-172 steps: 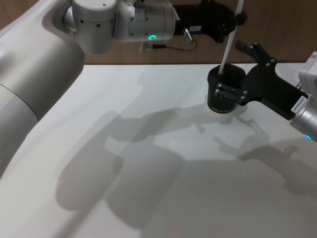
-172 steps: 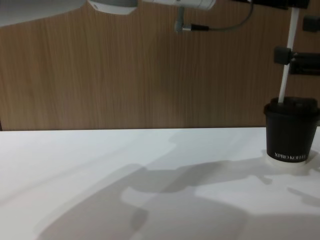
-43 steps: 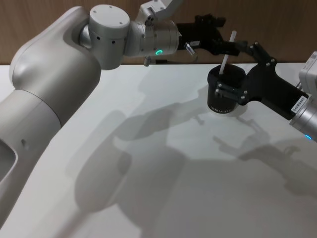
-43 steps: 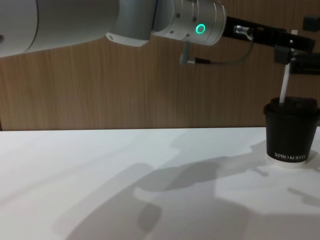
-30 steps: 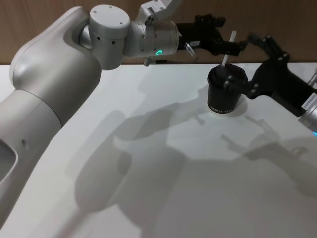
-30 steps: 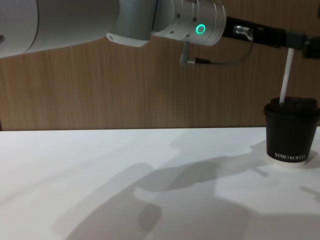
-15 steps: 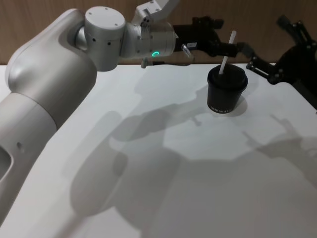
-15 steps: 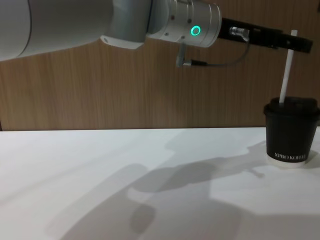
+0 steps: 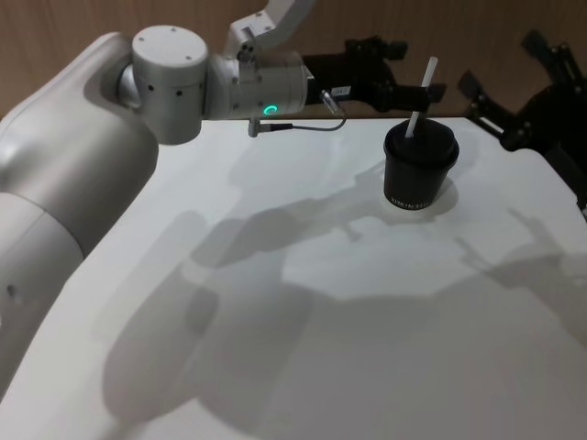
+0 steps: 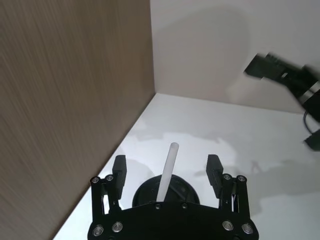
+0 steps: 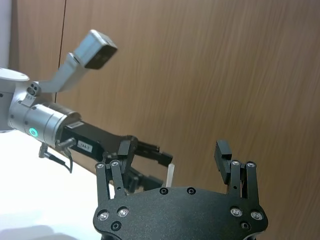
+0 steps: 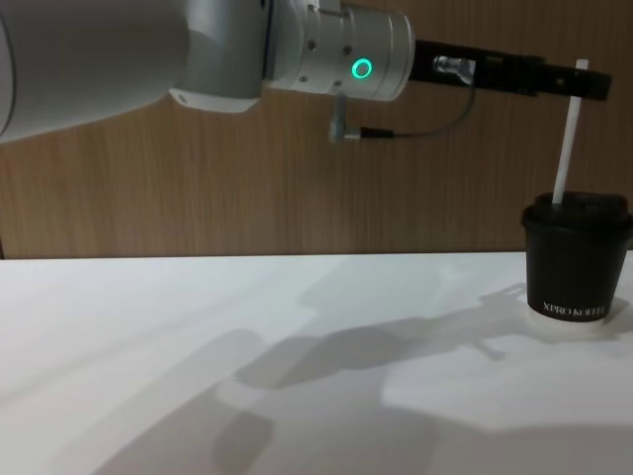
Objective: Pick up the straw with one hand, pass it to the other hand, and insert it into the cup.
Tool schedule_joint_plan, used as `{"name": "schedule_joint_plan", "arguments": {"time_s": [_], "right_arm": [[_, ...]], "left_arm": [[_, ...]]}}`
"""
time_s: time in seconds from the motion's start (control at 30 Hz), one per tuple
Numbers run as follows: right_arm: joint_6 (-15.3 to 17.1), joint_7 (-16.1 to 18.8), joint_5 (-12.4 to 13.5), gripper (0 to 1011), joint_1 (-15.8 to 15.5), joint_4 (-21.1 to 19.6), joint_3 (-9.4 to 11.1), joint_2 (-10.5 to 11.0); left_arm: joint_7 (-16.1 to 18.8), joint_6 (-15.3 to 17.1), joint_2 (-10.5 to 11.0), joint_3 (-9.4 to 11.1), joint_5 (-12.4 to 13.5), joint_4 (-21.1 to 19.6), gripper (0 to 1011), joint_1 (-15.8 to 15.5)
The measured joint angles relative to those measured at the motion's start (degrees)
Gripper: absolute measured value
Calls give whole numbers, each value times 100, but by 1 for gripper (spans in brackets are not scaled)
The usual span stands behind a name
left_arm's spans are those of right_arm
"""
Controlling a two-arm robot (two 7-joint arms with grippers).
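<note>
The black cup [image 9: 420,172] [image 12: 577,269] stands upright at the far right of the white table [image 9: 275,302]. The white straw [image 9: 419,101] [image 12: 565,139] sticks up out of its lid, leaning a little. My left gripper [image 9: 417,71] [image 12: 579,81] [image 10: 165,161] hovers above the cup, open, its fingers either side of the straw's [image 10: 167,172] top without touching it. My right gripper [image 9: 503,69] [image 11: 173,147] is raised at the far right, apart from the cup, open with nothing in it. In the right wrist view, the straw [image 11: 170,175] and left gripper [image 11: 150,155] sit beyond it.
A wooden wall [image 12: 247,178] runs along the table's far edge, close behind the cup. The left arm [image 9: 183,82] with its green ring light stretches across the back of the table. Arm shadows fall over the bare white surface in front.
The right gripper moved away from the cup and pulled back up to the right. The straw sank deeper into the cup. The left arm shifted slightly left, fingers apart around the straw.
</note>
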Motion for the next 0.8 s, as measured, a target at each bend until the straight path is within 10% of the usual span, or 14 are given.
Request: {"name": "schedule_joint_plan", "arguments": {"time_s": [0.8], "right_arm": [[881,-91,424,1001,-27,16,-336,-81]], "left_arm": [[105,-7,759,-401,-465,-1262,1003,795]]}}
